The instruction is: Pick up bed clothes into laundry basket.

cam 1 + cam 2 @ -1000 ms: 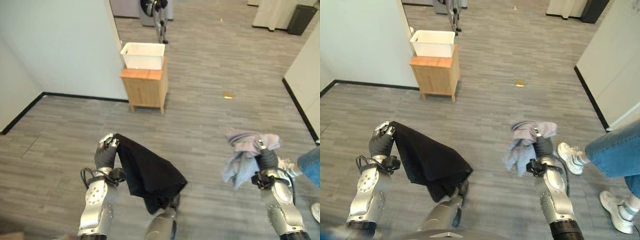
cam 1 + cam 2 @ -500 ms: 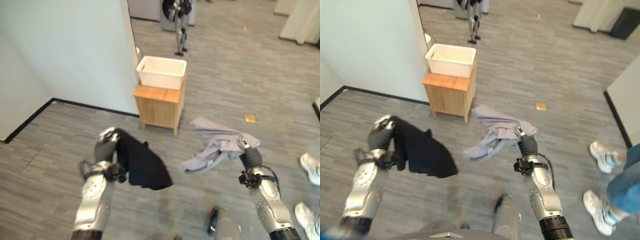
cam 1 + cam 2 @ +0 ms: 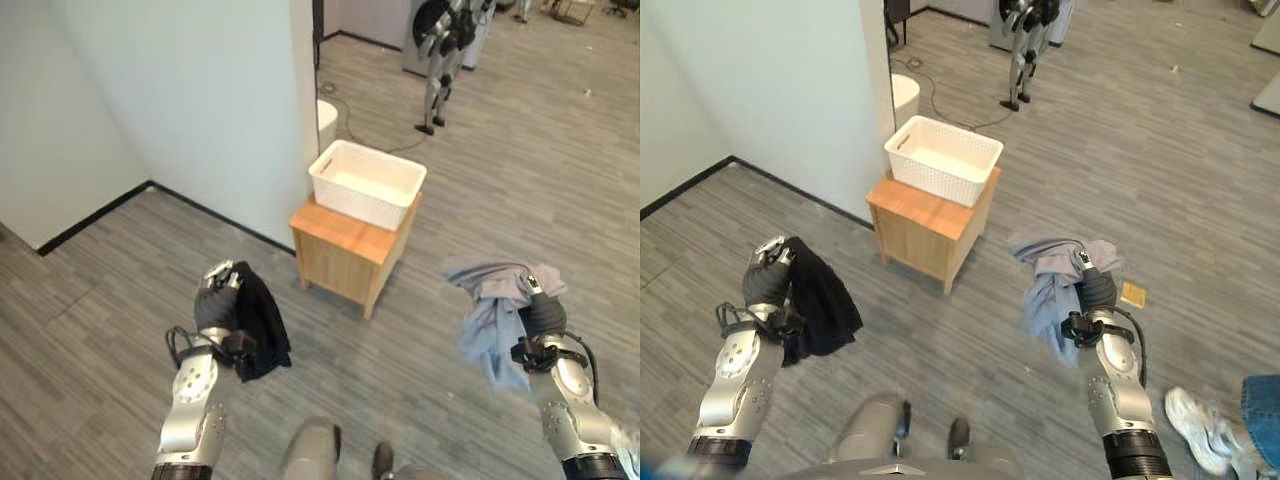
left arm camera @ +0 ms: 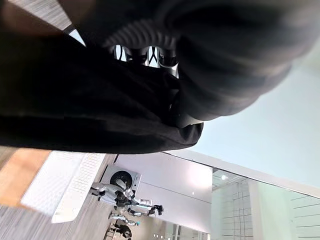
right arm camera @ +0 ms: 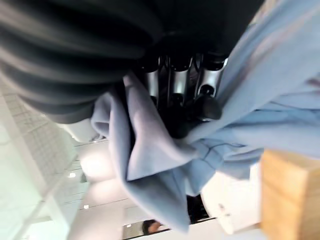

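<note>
A crumpled black cloth [image 3: 260,320] is hanging from the left hand [image 3: 213,304], fingers curled round it. The right hand [image 3: 1096,291] is clutching a pale blue-grey garment [image 3: 1050,280]. Ahead, a white plastic laundry basket [image 3: 367,183] is sitting on a small wooden cabinet [image 3: 352,255].

Silver-grey arms, left hand [image 3: 213,300] and right hand [image 3: 541,312] — dark ribbed covers, silver dark-tipped fingers

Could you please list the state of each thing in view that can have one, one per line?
Left robot hand: shut on the black garment.
Right robot hand: shut on the grey-blue garment.
Black garment: hanging, held.
Grey-blue garment: bunched, hanging, held.
Laundry basket: upright on the wooden cabinet, looks empty.
</note>
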Motion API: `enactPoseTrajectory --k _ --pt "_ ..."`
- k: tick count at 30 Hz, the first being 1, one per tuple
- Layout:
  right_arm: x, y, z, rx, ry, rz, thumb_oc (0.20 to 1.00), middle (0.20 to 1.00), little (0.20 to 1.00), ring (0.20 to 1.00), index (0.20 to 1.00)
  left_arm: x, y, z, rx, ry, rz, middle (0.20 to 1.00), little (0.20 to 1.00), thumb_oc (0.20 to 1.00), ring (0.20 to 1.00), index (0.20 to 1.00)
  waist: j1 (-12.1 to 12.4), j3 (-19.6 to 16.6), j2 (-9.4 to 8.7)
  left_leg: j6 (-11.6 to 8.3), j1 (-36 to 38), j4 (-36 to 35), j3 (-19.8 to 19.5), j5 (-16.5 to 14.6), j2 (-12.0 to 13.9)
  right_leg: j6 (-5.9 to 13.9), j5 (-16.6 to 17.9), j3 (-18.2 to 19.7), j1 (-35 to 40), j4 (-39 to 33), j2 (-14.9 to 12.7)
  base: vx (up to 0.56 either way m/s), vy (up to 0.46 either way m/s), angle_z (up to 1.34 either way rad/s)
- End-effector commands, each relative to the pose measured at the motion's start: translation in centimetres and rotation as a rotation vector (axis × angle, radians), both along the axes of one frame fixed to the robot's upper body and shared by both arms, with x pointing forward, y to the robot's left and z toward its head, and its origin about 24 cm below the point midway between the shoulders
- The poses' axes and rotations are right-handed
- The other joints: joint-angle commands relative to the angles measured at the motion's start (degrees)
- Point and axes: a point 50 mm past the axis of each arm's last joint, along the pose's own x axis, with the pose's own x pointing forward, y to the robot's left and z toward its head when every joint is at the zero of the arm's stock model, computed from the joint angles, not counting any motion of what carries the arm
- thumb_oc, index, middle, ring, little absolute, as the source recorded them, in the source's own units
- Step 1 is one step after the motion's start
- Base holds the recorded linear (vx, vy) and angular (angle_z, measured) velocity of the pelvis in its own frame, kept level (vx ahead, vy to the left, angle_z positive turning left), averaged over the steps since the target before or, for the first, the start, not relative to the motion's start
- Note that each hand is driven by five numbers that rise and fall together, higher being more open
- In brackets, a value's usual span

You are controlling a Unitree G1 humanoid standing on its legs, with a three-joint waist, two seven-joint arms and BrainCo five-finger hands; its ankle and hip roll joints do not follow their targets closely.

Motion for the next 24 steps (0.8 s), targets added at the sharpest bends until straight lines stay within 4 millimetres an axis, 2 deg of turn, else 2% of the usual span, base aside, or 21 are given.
enactPoseTrajectory --k 1,2,3,5,6,7,8,9,10,11,12,13,14,16,17,18,19,20,21,22,24 --pt "0.8 0.1 4.3 -0.077 -0.209 0.029 0.2 0.2 0.2 0.2 0.2 0.3 -0.4 2.8 0.027 -0.149 -0.062 0.2 0.2 0.2 0.2 0.2 2.59 -4.47 0.06 -0.47 6.12 -21.88 -0.57 8.82 -3.25 6.29 0.4 -4.08 6.1 -3.93 -1.01 0.52 0.001 0.03" --pt "0.8 0.1 4.3 -0.077 -0.208 0.029 0.2 0.2 0.2 0.2 0.2 0.3 -0.4 2.8 0.027 -0.148 -0.062 0.2 0.2 0.2 0.2 0.2 2.59 -4.37 -0.09 -0.43 6.68 -22.69 -0.48 9.21 -3.45 6.34 0.37 -4.08 6.31 -4.02 -1.2 0.38 -0.023 -0.09" --pt "0.9 0.5 4.6 -0.097 -0.22 0.043 0.2 0.2 0.2 0.2 0.2 0.2 -0.3 2.7 0.033 -0.142 -0.057 0.2 0.2 0.2 0.2 0.2 2.76 -5.06 0.24 -0.96 6.3 -27.6 2.4 10.96 -3.83 6.45 -0.42 -4.36 7.79 -4.42 -0.58 0.35 -0.025 -0.21" --pt "1.2 0.9 4.8 -0.098 -0.223 0.062 0.2 0.2 0.2 0.2 0.2 0.0 -0.2 2.7 0.043 -0.14 -0.054 0.2 0.2 0.2 0.2 0.2 3.01 -5.72 0.21 -0.78 7.06 -26.11 6.22 11.85 -3.39 6.59 -0.5 -4.63 9.23 -3.96 -0.6 0.43 -0.024 -0.28" --pt "1.3 1.3 4.9 -0.089 -0.226 0.076 0.2 0.2 0.2 0.2 0.2 -0.2 0.1 2.7 0.039 -0.141 -0.045 0.2 0.2 0.2 0.2 0.2 3.01 -6.49 -0.13 0.54 8.84 -25.55 8.15 9.55 -3.68 7.28 -1.02 -4.7 9.04 -3.06 -1.08 0.57 0.047 -0.49" --pt "1.3 2.0 4.4 -0.085 -0.216 0.097 0.2 0.2 0.2 0.2 0.2 -0.4 0.2 2.7 0.044 -0.145 -0.037 0.2 0.2 0.2 0.2 0.2 3.37 -7.87 -1.41 2.79 10.85 -25.46 7.44 6.76 -5.57 9.76 2.05 -5.02 8.3 3.08 -3.91 0.44 0.062 -0.57" --pt "1.3 2.0 4.4 -0.084 -0.217 0.097 0.2 0.2 0.2 0.2 0.2 -0.4 0.2 2.7 0.044 -0.145 -0.036 0.2 0.2 0.2 0.2 0.2 3.52 -7.98 -1.34 2.83 10.75 -25.6 7.59 6.96 -5.43 9.75 2.2 -4.82 8.05 3.11 -3.83 0.45 0.109 -0.53" --pt "1.4 2.1 4.4 -0.086 -0.218 0.098 0.2 0.2 0.2 0.2 0.2 -0.4 0.2 2.7 0.052 -0.14 -0.03 0.2 0.2 0.2 0.2 0.2 3.92 -8.26 -1.96 4.33 12.45 -25.63 7.37 5.51 -6.87 13.08 8.86 -5.19 5.99 11.99 -6.9 0.23 0.133 -0.42" --pt "1.4 2.3 4.4 -0.089 -0.218 0.099 0.2 0.2 0.2 0.2 0.2 -0.3 0.2 2.8 0.053 -0.139 -0.032 0.2 0.2 0.2 0.2 0.2 3.97 -8.25 -1.54 5.58 13.87 -26.16 7.39 4.77 -7.09 15.18 14.56 -4.36 2.81 21.84 -8.3 0.44 0.253 -0.4" --pt "1.2 2.4 4.6 -0.09 -0.225 0.099 0.2 0.2 0.2 0.2 0.2 0.0 0.0 3.2 0.056 -0.154 -0.038 0.2 0.2 0.2 0.2 0.2 1.6 -6.52 0.94 7.1 19.4 -28.57 5.62 3.81 -5.87 15.2 18.99 -4.11 -4.61 36.15 -10.0 0.4 0.219 -0.04" --pt "1.2 2.2 4.6 -0.099 -0.226 0.092 0.2 0.2 0.2 0.2 0.2 0.2 -0.1 3.4 0.073 -0.159 -0.053 0.2 0.2 0.2 0.2 0.2 0.77 -6.26 2.02 7.47 20.95 -28.62 4.83 2.9 -5.35 13.84 17.65 -4.41 -6.94 38.32 -10.24 0.31 0.138 0.5" --pt "1.2 2.2 4.6 -0.1 -0.226 0.092 0.2 0.2 0.2 0.2 0.2 0.2 -0.2 3.4 0.073 -0.16 -0.053 0.2 0.2 0.2 0.2 0.2 0.49 -6.15 1.9 7.46 20.93 -28.54 4.57 2.8 -5.58 13.78 17.22 -4.65 -7.02 38.89 -10.55 0.19 -0.009 0.92" --pt "1.1 1.9 4.7 -0.119 -0.223 0.076 0.2 0.2 0.2 0.2 0.2 0.3 -0.2 3.7 0.09 -0.169 -0.056 0.2 0.2 0.2 0.2 0.2 -1.02 -5.21 2.64 7.53 22.78 -28.75 2.26 2.41 -5.23 12.44 14.47 -3.68 -11.34 39.87 -9.53 0.2 -0.072 0.98" --pt "1.0 1.7 5.0 -0.127 -0.235 0.079 0.2 0.2 0.2 0.2 0.2 0.6 -0.3 4.2 0.102 -0.188 -0.071 0.2 0.2 0.2 0.2 0.2 -2.51 -4.64 2.57 6.48 25.54 -29.25 0.35 1.66 -4.67 10.88 11.77 -4.14 -14.2 31.87 -12.45 0.38 -0.222 0.79" --pt "1.2 0.9 6.0 -0.141 -0.268 0.066 0.2 0.2 0.2 0.2 0.2 0.9 -0.5 4.6 0.096 -0.21 -0.088 0.2 0.2 0.2 0.2 0.2 -3.42 -4.58 1.55 4.68 26.86 -30.34 -2.98 1.44 -4.59 10.88 11.98 -1.61 -15.19 18.75 -11.11 0.34 -0.274 0.7" --pt "1.3 0.8 6.0 -0.141 -0.269 0.065 0.2 0.2 0.2 0.2 0.2 0.9 -0.5 4.6 0.095 -0.211 -0.089 0.2 0.2 0.2 0.2 0.2 -3.71 -4.41 1.93 4.58 27.18 -30.5 -3.37 1.4 -4.21 10.83 12.33 -2.23 -14.23 17.67 -10.77 0.37 -0.318 0.76" --pt "1.5 0.3 6.6 -0.16 -0.285 0.056 0.2 0.2 0.2 0.2 0.2 1.0 -0.7 4.6 0.095 -0.206 -0.1 0.2 0.2 0.2 0.2 0.2 -3.9 -4.59 0.9 3.76 27.69 -30.92 -4.5 0.24 -4.4 11.25 11.14 -0.45 -13.44 8.45 -9.2 0.24 -0.309 1.14" --pt "2.1 -1.8 8.6 -0.299 -0.311 0.004 0.2 0.2 0.2 0.2 0.2 1.2 -1.1 4.6 0.136 -0.2 -0.129 0.2 0.2 0.2 0.2 0.2 -2.88 -4.75 -0.67 2.98 26.95 -30.4 -6.87 0.21 -4.27 12.58 9.99 0.93 -10.19 1.7 -6.71 0.26 -0.305 1.14" --pt "2.1 -1.9 8.6 -0.299 -0.312 0.004 0.2 0.2 0.2 0.2 0.2 1.2 -1.1 4.6 0.135 -0.2 -0.129 0.2 0.2 0.2 0.2 0.2 -2.96 -4.84 -0.56 3.0 27.14 -30.46 -7.02 -0.17 -4.19 12.68 9.69 0.82 -9.87 1.46 -6.64 0.18 -0.256 0.91" --pt "1.9 -2.2 8.8 -0.345 -0.288 0.015 0.2 0.2 0.2 0.2 0.2 1.0 -1.0 4.4 0.131 -0.187 -0.135 0.2 0.2 0.2 0.2 0.2 -1.94 -5.26 -1.19 2.84 27.12 -30.84 -7.24 -0.32 -4.06 11.93 9.34 -0.49 -8.85 1.83 -6.96 0.16 -0.133 0.78" --pt "2.3 -3.4 10.8 -0.37 -0.349 0.012 0.2 0.2 0.2 0.2 0.2 0.9 -1.1 3.9 0.113 -0.178 -0.143 0.2 0.2 0.2 0.2 0.2 -1.2 -6.44 -2.11 2.02 26.53 -31.74 -8.13 0.66 -3.62 11.03 9.37 -0.82 -6.79 -1.85 -5.97 0.18 -0.213 0.57"
